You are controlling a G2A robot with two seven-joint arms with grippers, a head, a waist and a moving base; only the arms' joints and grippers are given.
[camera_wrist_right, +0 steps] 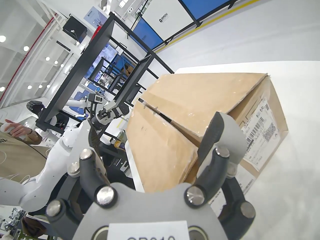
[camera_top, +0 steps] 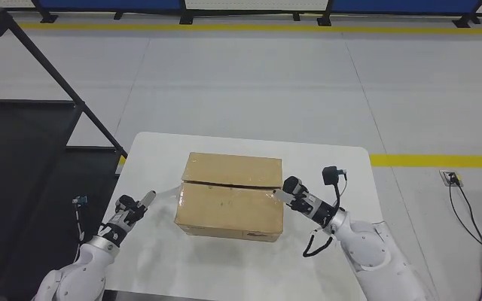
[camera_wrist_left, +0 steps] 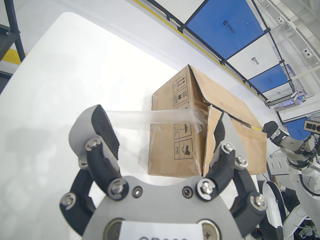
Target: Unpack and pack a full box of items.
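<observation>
We find the cardboard box (camera_top: 230, 197) standing on the white table (camera_top: 158, 158), between the two grippers. Its top flaps are folded down and the centre seam gapes slightly (one flap edge at the left-hand end is torn and ragged). A strip of clear tape (camera_wrist_left: 155, 116) runs from that end of the box through open air to the left gripper (camera_wrist_left: 160, 126), where it clings to the pad of one finger (camera_wrist_left: 105, 126). The left jaws stand wide apart and clamp nothing. The box's end face, with its printed handling symbols (camera_wrist_left: 182, 148), lies straight ahead of them, near but apart. The right gripper (camera_wrist_right: 155, 136) is at the opposite end of the box, its jaws likewise spread wide and holding nothing. The upper corner of the box sits just ahead of these jaws, in line with the gap between the fingers. A white shipping label (camera_wrist_right: 260, 128) lies on the end face just beyond one finger. We cannot tell whether either right finger touches the cardboard.
</observation>
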